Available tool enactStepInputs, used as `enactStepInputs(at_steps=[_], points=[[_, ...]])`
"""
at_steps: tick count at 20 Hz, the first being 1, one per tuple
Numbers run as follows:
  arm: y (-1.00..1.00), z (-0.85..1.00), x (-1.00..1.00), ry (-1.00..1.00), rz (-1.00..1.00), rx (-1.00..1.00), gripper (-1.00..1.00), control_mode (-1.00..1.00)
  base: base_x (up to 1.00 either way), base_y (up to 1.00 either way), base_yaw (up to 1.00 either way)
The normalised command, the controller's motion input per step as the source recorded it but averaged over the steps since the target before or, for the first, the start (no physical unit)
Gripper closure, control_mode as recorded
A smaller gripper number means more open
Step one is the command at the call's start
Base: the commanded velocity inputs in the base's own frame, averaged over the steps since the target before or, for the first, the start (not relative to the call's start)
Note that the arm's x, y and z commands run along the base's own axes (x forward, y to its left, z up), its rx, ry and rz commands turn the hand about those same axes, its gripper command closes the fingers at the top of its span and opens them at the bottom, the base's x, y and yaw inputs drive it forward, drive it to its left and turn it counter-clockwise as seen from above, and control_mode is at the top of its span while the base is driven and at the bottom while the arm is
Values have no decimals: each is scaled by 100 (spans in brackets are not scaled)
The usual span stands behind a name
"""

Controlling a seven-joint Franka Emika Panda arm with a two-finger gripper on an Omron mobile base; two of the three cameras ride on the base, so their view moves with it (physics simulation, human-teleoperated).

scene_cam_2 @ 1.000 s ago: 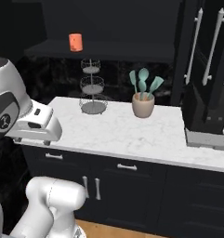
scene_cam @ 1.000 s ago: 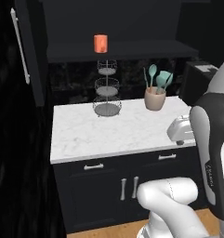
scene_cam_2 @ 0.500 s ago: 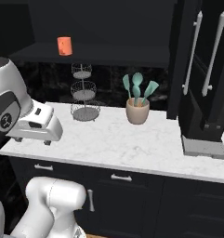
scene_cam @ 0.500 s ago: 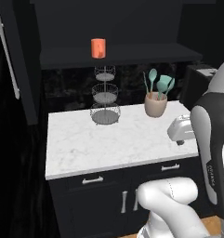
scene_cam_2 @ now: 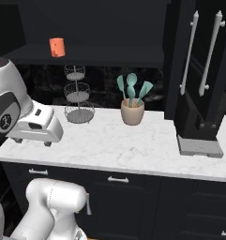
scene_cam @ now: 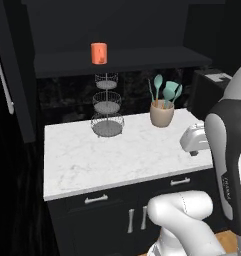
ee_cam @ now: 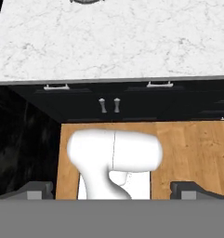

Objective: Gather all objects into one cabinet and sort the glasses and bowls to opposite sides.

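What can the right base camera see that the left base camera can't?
The right base view brings a tall black cupboard with two long silver handles, hanging above the flat grey base of a black appliance. The left base view brings one long silver handle on a dark door at the picture's left edge. Both share the small orange cup on the black shelf, the three-tier wire basket stand, the tan crock of teal spoons and the white marble counter.
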Motion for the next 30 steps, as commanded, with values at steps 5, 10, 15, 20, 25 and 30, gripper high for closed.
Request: enactStepInputs(at_steps=[5, 10, 15, 20, 25, 30], points=[[0, 0, 0, 0, 0, 0, -100, 100, 32, 10, 0], [0, 0, 0, 0, 0, 0, -100, 100, 42, 9, 0], [0, 0, 0, 0, 0, 0, -100, 100, 25, 0, 0], [0, 0, 0, 0, 0, 0, -100, 100, 0, 0, 0], [0, 0, 0, 0, 0, 0, -100, 100, 0, 0, 0], [0, 0, 0, 0, 0, 0, -100, 100, 0, 0, 0]])
